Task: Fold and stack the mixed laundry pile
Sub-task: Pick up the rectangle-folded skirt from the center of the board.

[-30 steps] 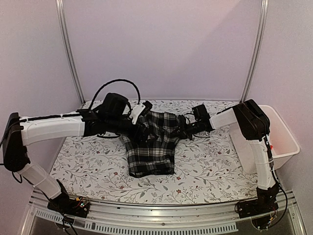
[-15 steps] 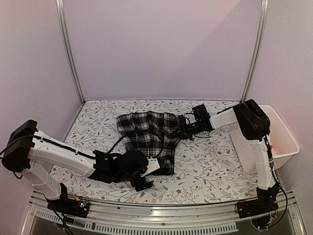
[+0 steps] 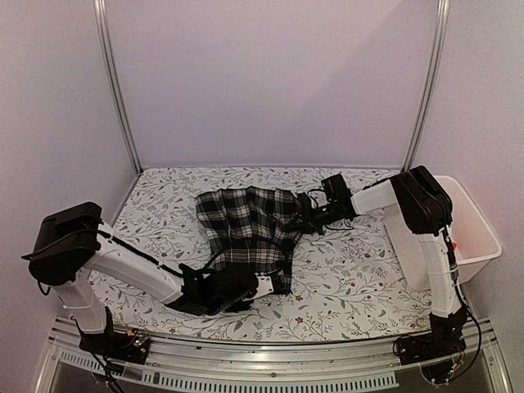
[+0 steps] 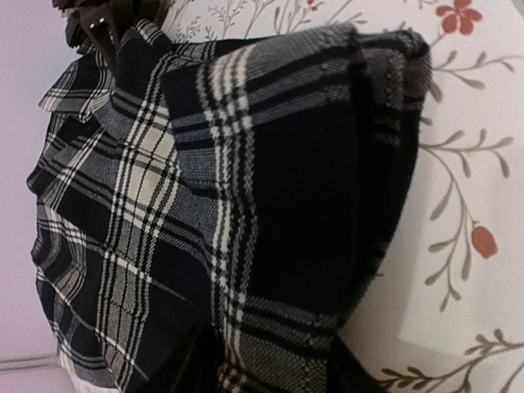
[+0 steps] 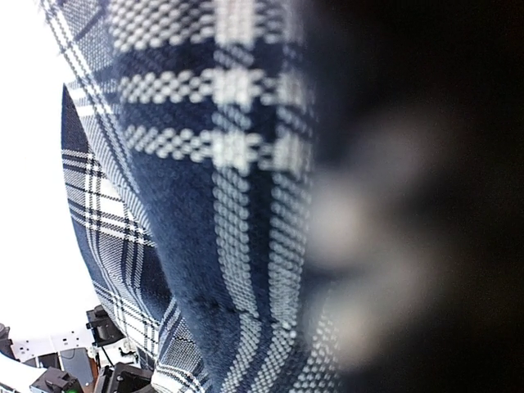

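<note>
Lower left to centre: the left gripper (image 3: 266, 285) has drawn in since half a second ago and now sits at the near hem of the plaid garment (image 3: 246, 229), which lies mid-frame, its fingers closing on cloth. Right of centre, the right gripper (image 3: 307, 219) still pinches the garment's right edge.

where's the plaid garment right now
The black-and-white plaid cloth garment lies mid-table in the top view, left tool at its near edge, right tool gripping its right side.
</note>
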